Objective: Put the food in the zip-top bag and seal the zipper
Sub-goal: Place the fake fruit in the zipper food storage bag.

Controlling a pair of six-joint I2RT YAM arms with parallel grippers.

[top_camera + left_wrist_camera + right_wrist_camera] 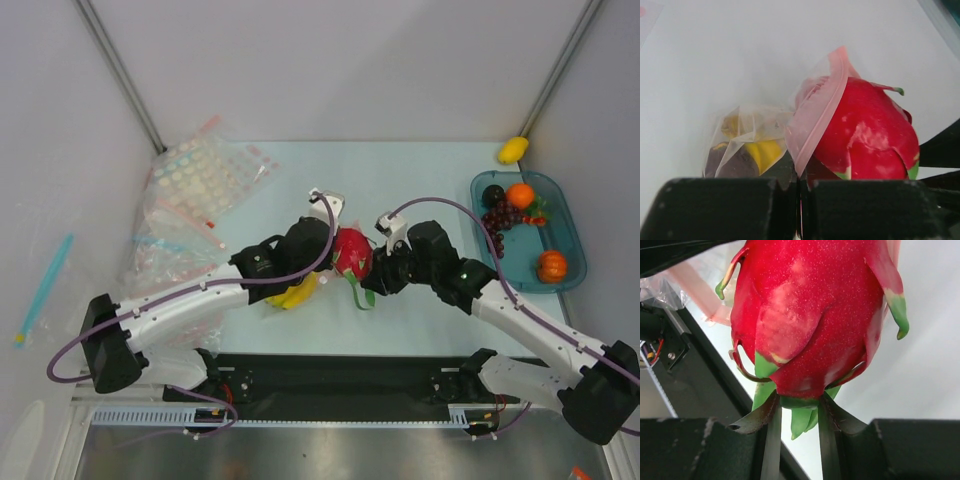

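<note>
The clear zip-top bag (740,131) hangs from my left gripper (801,182), which is shut on its pink zipper (817,112) strip. A yellow banana bunch (762,152) and a dark fruit (722,162) lie inside the bag. My right gripper (796,415) is shut on the green base of the red-pink dragon fruit (810,315). That fruit (867,137) sits at the bag's mouth, with the strip draped over its left side. From above, the dragon fruit (351,252) lies between both grippers and the bananas (297,293) below my left wrist.
A teal tray (567,215) at the right holds an orange (519,195), dark grapes (500,218) and another orange fruit (551,265). A yellow fruit (513,150) lies behind it. Spare bags (200,180) are piled at the back left.
</note>
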